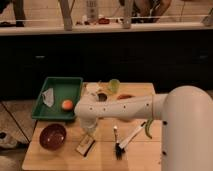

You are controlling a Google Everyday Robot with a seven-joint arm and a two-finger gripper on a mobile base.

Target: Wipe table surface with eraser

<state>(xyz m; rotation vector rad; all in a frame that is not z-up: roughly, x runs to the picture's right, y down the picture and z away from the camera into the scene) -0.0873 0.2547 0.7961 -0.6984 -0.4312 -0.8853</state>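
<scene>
The table surface [102, 157] is tan planking. My gripper [88, 131] sits low over its front-left part, at the eraser [85, 145]; I cannot tell its state. The eraser, near the front edge, looks light and stiff. I'd pinch its long dark sides.

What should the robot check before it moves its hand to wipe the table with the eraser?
1. The hand is right above the eraser, at the table's front left: ok.
2. The eraser lies on the table surface: ok.
3. The hand grips the eraser: cannot tell, the arm hides it.
4. The maroon bowl sits apart from the eraser, to its left: ok.
5. Wiping room to the right: not ok, the brush lies there.
</scene>
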